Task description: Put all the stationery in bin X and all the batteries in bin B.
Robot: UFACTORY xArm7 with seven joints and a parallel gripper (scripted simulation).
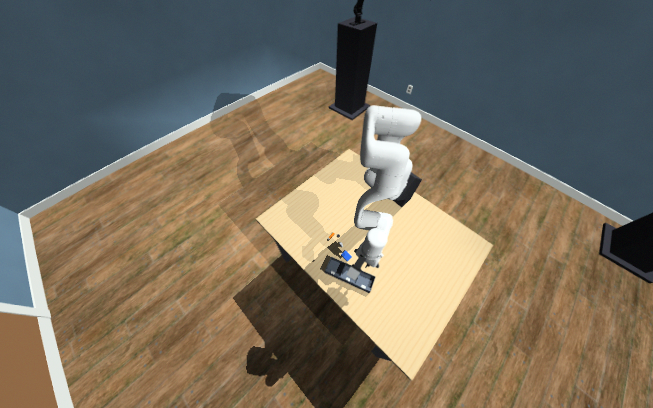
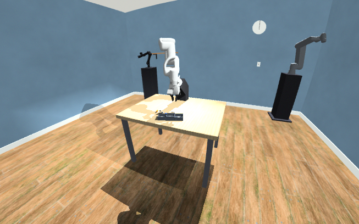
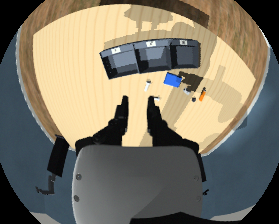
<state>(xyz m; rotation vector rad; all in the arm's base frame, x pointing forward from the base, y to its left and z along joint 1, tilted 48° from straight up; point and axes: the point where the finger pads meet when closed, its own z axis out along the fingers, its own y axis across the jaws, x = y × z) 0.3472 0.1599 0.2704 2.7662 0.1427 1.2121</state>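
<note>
Your gripper [image 3: 138,111] hangs above the table [image 1: 435,263], on the near side of the row of bins [image 3: 152,58] as the wrist view has it, jaws partly apart with nothing between them — bare wood shows through the gap. The bins sit as three dark compartments in one strip; the wrist view shows a white label with a mark on each, and the compartments look empty. Loose things remain on the table just beside the strip's right end in the wrist view: a blue block [image 3: 171,80] with a dark shadow [image 3: 190,82] touching or just beside it, an orange piece [image 3: 202,95] a little further out, and a small white thing [image 3: 147,87] between the strip and your fingertips. Which of these are stationery, batteries or leave-alones you cannot settle at this size. Judged so, the sorting is not finished — at least some items probably wait for pickup. The strip stands flat on the table, nothing looks tipped. Next pick likely the white piece, nearest the jaws.
</note>
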